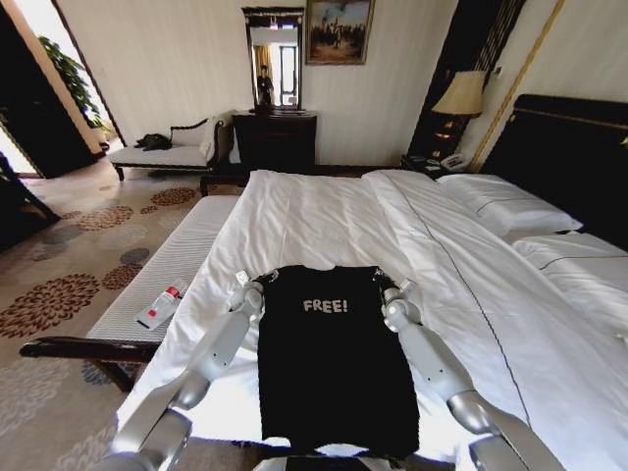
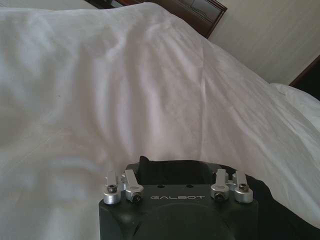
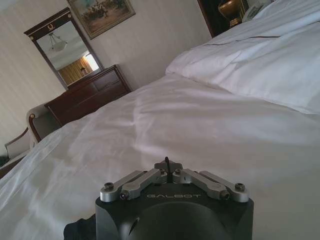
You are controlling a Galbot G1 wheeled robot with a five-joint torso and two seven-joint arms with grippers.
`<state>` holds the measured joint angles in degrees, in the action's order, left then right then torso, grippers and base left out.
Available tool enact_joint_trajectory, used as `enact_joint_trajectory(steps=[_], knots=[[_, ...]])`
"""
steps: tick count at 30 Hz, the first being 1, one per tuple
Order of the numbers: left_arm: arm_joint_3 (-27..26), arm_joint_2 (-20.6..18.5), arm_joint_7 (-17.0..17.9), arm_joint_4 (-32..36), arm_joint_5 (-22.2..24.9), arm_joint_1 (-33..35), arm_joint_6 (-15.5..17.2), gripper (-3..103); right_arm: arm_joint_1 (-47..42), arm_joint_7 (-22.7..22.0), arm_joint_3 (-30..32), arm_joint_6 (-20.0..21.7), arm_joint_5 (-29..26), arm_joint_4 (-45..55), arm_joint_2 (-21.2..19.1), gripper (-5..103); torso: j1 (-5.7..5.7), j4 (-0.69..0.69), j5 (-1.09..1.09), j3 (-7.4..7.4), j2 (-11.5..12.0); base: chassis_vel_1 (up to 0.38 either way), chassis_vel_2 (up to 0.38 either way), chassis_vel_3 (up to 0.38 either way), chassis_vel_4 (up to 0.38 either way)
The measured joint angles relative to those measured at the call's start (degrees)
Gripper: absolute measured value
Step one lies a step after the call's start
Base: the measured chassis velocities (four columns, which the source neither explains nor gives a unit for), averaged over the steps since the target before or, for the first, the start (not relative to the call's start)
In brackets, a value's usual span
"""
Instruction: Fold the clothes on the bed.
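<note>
The clothes are one black T-shirt [image 1: 334, 363] with white "FREE!" lettering, lying flat on the white duvet of the bed [image 1: 324, 216], its hem toward me. My left gripper [image 1: 257, 286] sits at the shirt's left shoulder corner. In the left wrist view this gripper [image 2: 175, 172] is open, with black cloth [image 2: 190, 170] between its spread linkages. My right gripper [image 1: 384, 286] is at the shirt's right shoulder corner. In the right wrist view it [image 3: 167, 165] is shut, a dark pinch showing at its tip and black cloth [image 3: 75, 231] below it.
A narrow white-cushioned bench [image 1: 182, 250] runs along the bed's left side, with a small white and red object [image 1: 162, 304] on it. Pillows [image 1: 505, 206] and the dark headboard [image 1: 574, 157] are at the right. A dresser with mirror [image 1: 275, 137] and a chaise [image 1: 162, 152] stand by the far wall.
</note>
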<state>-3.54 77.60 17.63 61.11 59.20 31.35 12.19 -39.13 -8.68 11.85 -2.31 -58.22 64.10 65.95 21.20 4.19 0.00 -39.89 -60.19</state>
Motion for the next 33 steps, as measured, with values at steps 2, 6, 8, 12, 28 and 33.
enact_joint_trajectory(steps=[2, 6, 8, 12, 28, 33], knots=[[-0.2, 0.2, 0.0, -0.2, -0.1, 0.0, -0.1, 57, 0.0, 0.0, 0.0, -0.1, 0.0, 0.0, 0.0, 0, 0.0, 0.0, 0.0, 0.0, 0.0, 0.0, 0.0, 0.0, 0.0], [-0.5, 0.5, 0.0, -0.6, -0.3, 0.0, -0.3, 41, -0.1, 0.1, 0.0, -0.2, 0.1, -0.2, 0.0, 0, 0.0, 0.0, 0.0, 0.0, 0.0, 0.0, 0.0, 0.0, 0.0], [-0.6, 0.6, 0.0, -0.7, -0.3, 0.0, -0.3, 36, -0.1, 0.1, 0.0, -0.3, 0.2, -0.3, 0.0, 0, 0.0, 0.0, 0.0, 0.0, 0.0, 0.0, 0.0, 0.0, 0.0], [-1.0, 0.7, -0.3, -0.8, -0.3, 0.2, -0.5, 20, -0.1, 0.2, 0.0, -0.4, 0.3, -0.5, 0.2, 0, 0.0, 0.0, 0.0, 0.0, 0.0, 0.0, 0.0, 0.0, 0.0], [-3.4, -0.7, -1.2, 1.3, 1.0, 0.9, -1.2, 0, -0.6, -0.6, 0.1, -1.5, 0.4, 2.8, -0.6, 0, 0.0, 0.0, -0.01, 0.0, 0.0, 0.0, 0.0, 0.0, 0.0], [-4.7, -3.5, -1.2, 4.2, 4.1, -1.1, -1.1, 0, -0.7, -0.9, 0.0, -1.9, -1.0, 9.6, -2.8, 0, 0.0, 0.01, -0.02, 0.0, 0.0, 0.0, 0.0, 0.0, 0.0]])
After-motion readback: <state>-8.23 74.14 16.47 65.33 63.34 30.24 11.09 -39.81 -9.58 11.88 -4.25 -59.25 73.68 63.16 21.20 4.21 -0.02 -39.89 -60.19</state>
